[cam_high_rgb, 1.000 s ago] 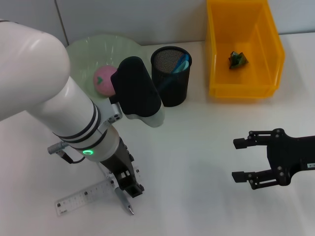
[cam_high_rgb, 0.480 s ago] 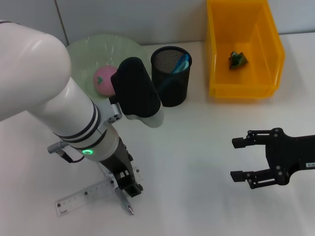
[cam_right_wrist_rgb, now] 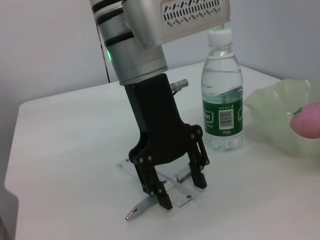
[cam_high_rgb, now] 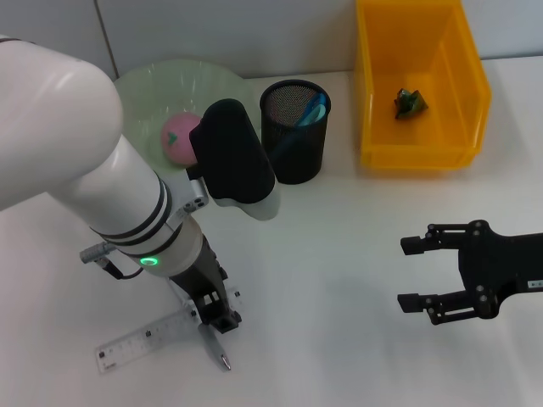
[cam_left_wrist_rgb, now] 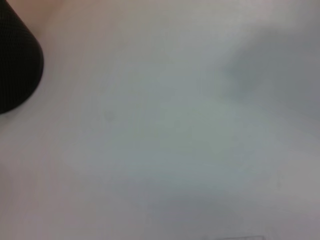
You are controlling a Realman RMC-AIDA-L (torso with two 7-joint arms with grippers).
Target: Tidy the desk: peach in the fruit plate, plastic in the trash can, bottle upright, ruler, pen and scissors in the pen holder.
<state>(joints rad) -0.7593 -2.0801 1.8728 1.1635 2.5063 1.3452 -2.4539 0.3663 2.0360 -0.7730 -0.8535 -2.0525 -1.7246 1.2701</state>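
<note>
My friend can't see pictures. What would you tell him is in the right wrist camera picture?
The robot's left gripper, black with open fingers, stands tips-down on the white table over a silver pen and a clear plastic ruler. Behind it stands an upright clear water bottle with a green label, and beside that a pale green fruit plate holding a pink peach.

Bright, even light on the white table; soft shadows; left wrist view wholly blurred; other views sharp.
</note>
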